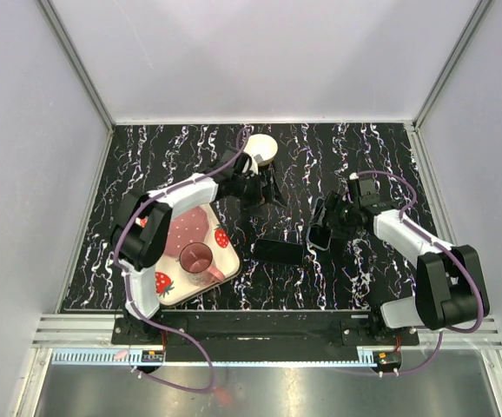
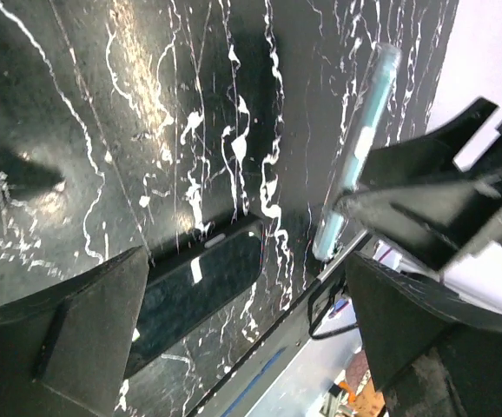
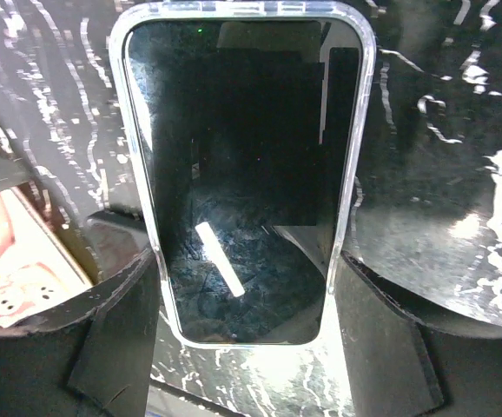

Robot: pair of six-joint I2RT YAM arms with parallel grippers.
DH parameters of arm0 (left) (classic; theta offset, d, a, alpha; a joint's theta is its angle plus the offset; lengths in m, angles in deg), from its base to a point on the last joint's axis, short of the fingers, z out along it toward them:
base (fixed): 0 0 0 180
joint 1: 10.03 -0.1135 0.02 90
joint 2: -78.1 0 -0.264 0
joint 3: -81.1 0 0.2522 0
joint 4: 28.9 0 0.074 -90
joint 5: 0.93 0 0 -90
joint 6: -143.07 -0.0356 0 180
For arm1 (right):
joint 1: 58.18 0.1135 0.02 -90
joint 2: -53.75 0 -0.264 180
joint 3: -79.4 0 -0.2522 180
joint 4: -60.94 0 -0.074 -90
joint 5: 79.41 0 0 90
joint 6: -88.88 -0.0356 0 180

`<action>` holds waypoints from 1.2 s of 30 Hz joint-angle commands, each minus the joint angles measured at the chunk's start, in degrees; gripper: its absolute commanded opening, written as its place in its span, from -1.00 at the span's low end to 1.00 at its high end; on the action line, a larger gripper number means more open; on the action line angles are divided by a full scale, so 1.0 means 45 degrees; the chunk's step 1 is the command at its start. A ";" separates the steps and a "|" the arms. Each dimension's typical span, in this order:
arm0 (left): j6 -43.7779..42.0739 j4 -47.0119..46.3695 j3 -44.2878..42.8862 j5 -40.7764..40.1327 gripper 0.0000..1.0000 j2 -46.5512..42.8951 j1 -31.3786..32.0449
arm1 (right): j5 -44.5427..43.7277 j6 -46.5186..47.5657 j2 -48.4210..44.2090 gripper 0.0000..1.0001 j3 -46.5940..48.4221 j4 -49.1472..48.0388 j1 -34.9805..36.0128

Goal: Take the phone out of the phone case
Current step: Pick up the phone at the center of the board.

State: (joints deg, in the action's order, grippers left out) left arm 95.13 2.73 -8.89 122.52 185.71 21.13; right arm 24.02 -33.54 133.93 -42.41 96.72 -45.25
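A dark slab (image 1: pixel 277 252) lies flat on the black marbled table; the left wrist view shows it (image 2: pixel 203 287) low down between my left fingers. The clear-rimmed phone case (image 1: pixel 319 237), with the phone still in it, stands on edge to the slab's right. My right gripper (image 1: pixel 322 228) is shut across its width. In the right wrist view the case (image 3: pixel 242 174) fills the middle, and both fingers of the right gripper (image 3: pixel 247 287) press on its side rims. The case (image 2: pixel 359 148) shows as a thin teal strip. My left gripper (image 1: pixel 264 193) hangs open (image 2: pixel 247 304) behind the slab and holds nothing.
A white plate with strawberry prints (image 1: pixel 177 278) lies at the left and carries a pink cup (image 1: pixel 197 258); its corner (image 3: pixel 16 252) shows in the right wrist view. A white and brown cup (image 1: pixel 261 148) stands at the back. Grey walls close in the table on three sides.
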 commanded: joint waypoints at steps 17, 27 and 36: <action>0.2118 -0.1745 -0.3801 0.0535 0.79 0.3741 0.1611 | 0.2816 0.0447 0.0014 -0.45 0.0616 -0.1827 0.0096; 0.1746 -0.0689 -0.4956 0.0437 0.35 0.4583 0.2334 | 0.2563 0.0292 0.0053 -0.44 0.0772 -0.1808 0.0096; 0.2801 -0.2193 -0.3591 0.1415 -1.00 0.3336 0.2062 | 0.1412 0.0057 -0.0122 0.89 0.1260 -0.1264 0.0096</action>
State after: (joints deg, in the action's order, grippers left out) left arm 105.43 -3.65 -27.69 126.02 205.79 31.51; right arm 33.27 -32.82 135.33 -41.28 92.57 -45.16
